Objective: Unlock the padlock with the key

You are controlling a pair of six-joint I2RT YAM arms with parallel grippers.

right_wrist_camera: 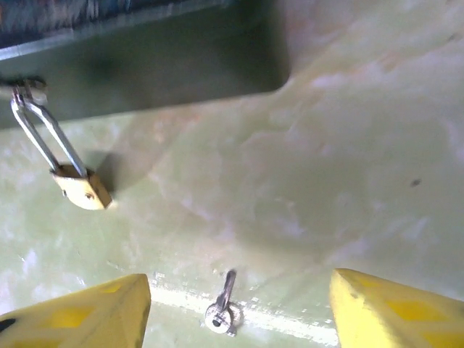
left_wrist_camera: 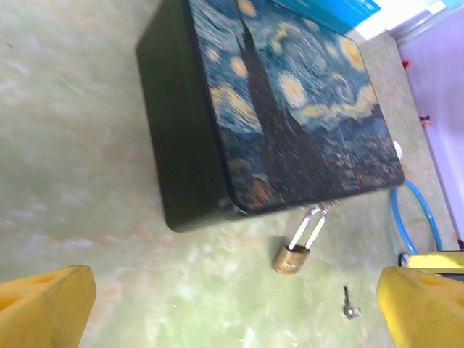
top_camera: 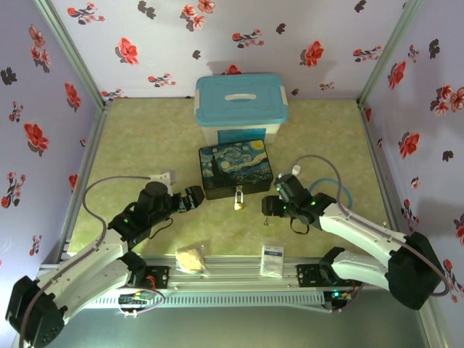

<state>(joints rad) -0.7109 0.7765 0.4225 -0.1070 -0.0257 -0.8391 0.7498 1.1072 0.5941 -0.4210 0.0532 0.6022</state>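
Note:
The small brass padlock (top_camera: pixel 238 201) hangs by its silver shackle from the front latch of the painted dark-blue box (top_camera: pixel 234 170), its body resting on the green mat. In the left wrist view the padlock (left_wrist_camera: pixel 291 257) lies ahead, and the tiny grey key (left_wrist_camera: pixel 350 306) is to its lower right. My left gripper (left_wrist_camera: pixel 232 322) (top_camera: pixel 196 197) is open, left of the padlock. My right gripper (right_wrist_camera: pixel 239 322) is open low over the mat, with the key (right_wrist_camera: pixel 223 308) lying flat between its yellow fingers (right_wrist_camera: pixel 80 315). The padlock (right_wrist_camera: pixel 81 187) sits up and to the left of that gripper (top_camera: pixel 269 206).
A white bin with a blue lid (top_camera: pixel 241 101) stands behind the box. A small white bottle (top_camera: pixel 296 171) is by the right arm. A white packet (top_camera: pixel 272 259) and a crumpled tan lump (top_camera: pixel 192 259) lie near the front rail. A blue tube (left_wrist_camera: pixel 409 217) curves beside the box.

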